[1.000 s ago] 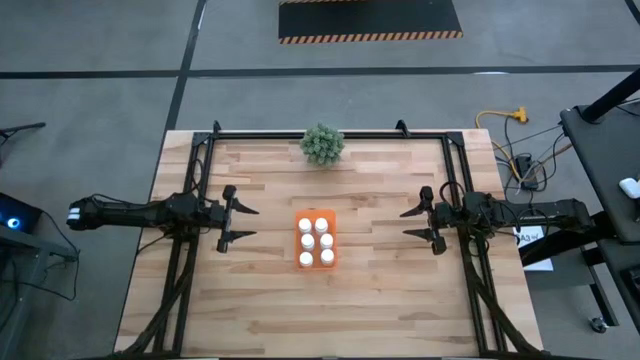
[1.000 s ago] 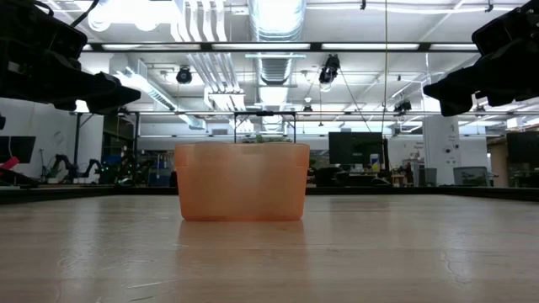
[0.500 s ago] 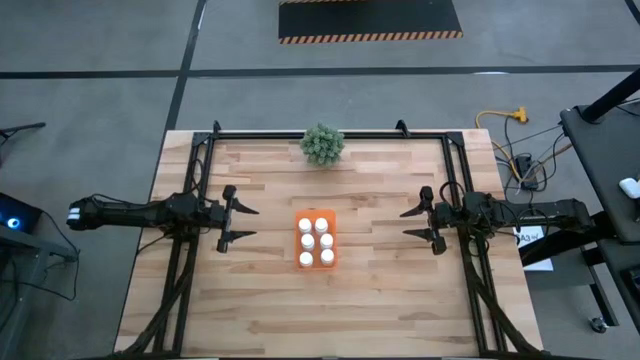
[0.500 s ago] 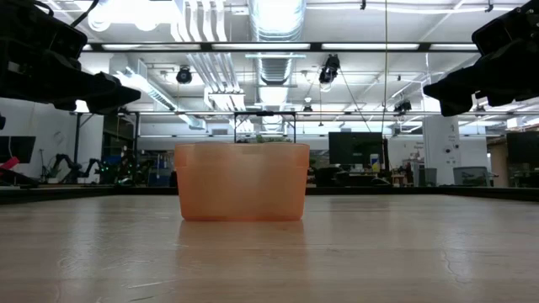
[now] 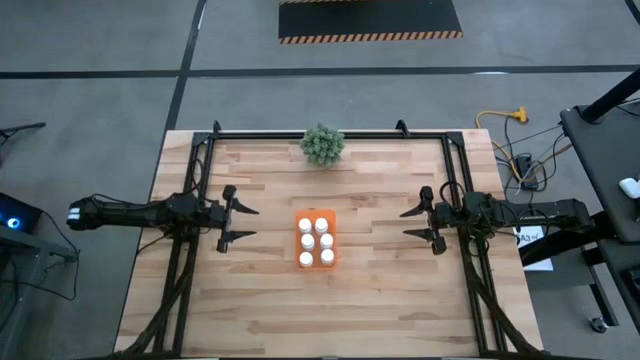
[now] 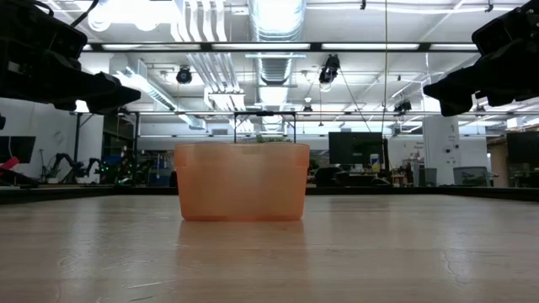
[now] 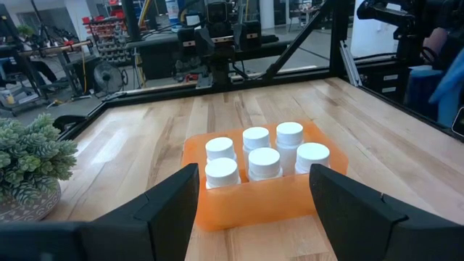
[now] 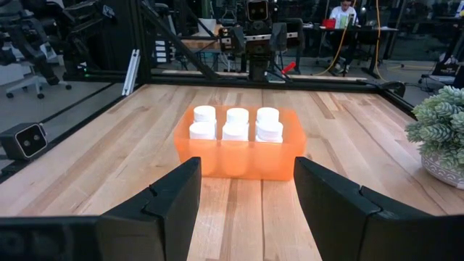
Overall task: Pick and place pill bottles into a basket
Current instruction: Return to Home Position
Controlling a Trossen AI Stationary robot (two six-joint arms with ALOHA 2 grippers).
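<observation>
Basket (image 5: 317,266): bright orange, standing near the middle of the wooden surface (image 5: 390,300), midway between the two claws and well apart from each.
Pill bottles (image 5: 306,242): six white ones, all upright inside the basket, caps up, packed close in two rows of three; the left wrist view shows all six caps (image 7: 264,159) rising just above the orange rim.
Left claw (image 5: 252,223): held on the left side of the basket, pointing toward it; its fingers (image 7: 170,203) are spread wide, with nothing between them.
Right claw (image 5: 404,225): held on the opposite side, also facing the basket; its fingers (image 8: 163,199) are spread just as wide and grip nothing.
Plant (image 5: 322,144): small, green and bushy in a pale pot, at the far edge of the surface, beyond the basket and apart from it.
Low view: the basket's cloudy wall (image 6: 242,181) hides the bottles; the dark shapes in the two upper corners are probably the arms, though that view alone does not tell which is which.
</observation>
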